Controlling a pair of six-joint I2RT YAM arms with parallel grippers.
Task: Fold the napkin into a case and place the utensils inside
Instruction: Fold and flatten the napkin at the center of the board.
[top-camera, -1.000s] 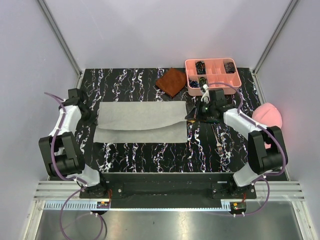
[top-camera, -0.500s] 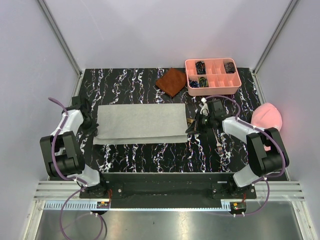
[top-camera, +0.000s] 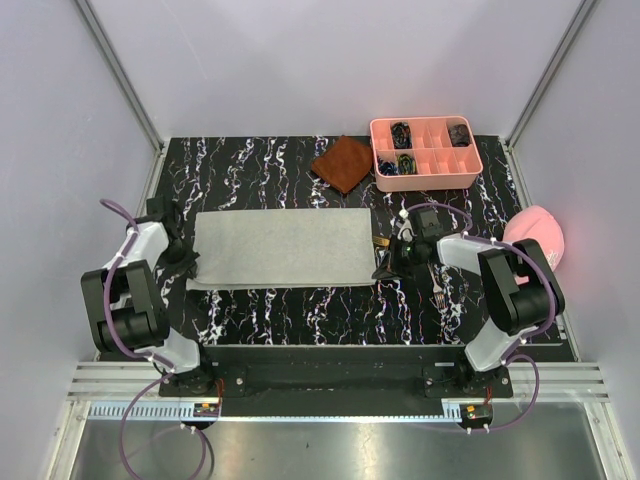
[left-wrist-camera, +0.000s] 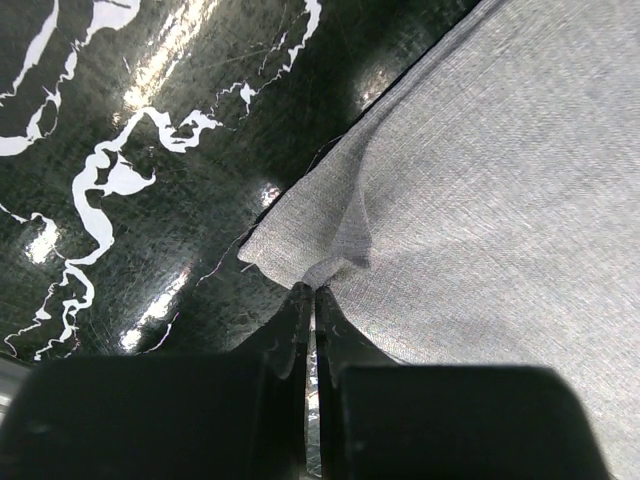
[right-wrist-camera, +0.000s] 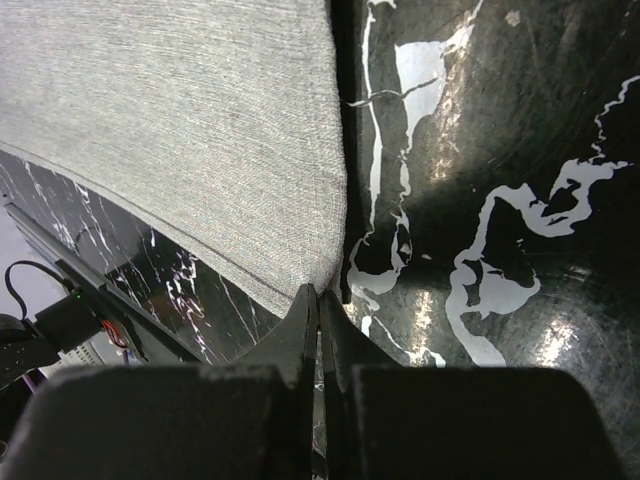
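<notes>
The light grey napkin (top-camera: 280, 247) lies flat on the black marbled table as a wide doubled rectangle. My left gripper (top-camera: 190, 262) is shut on its near left corner; the left wrist view shows the napkin (left-wrist-camera: 480, 200) puckered where the left gripper (left-wrist-camera: 314, 290) pinches it. My right gripper (top-camera: 380, 270) is shut on the near right corner, its tips (right-wrist-camera: 320, 290) closed on the napkin (right-wrist-camera: 200, 130) edge. A silver fork (top-camera: 437, 285) lies right of the right gripper. A slim dark piece with a gold end (top-camera: 380, 241) peeks out by the napkin's right edge.
A pink compartment tray (top-camera: 425, 182) with small dark items stands at the back right. A rust-brown cloth (top-camera: 343, 163) lies left of it. A pink cap (top-camera: 535, 232) rests at the right edge. Grey walls close in the table.
Both grippers have pulled the napkin's upper layer toward the near edge and lowered it. The raised, wavy layer now lies flat over the lower one.
</notes>
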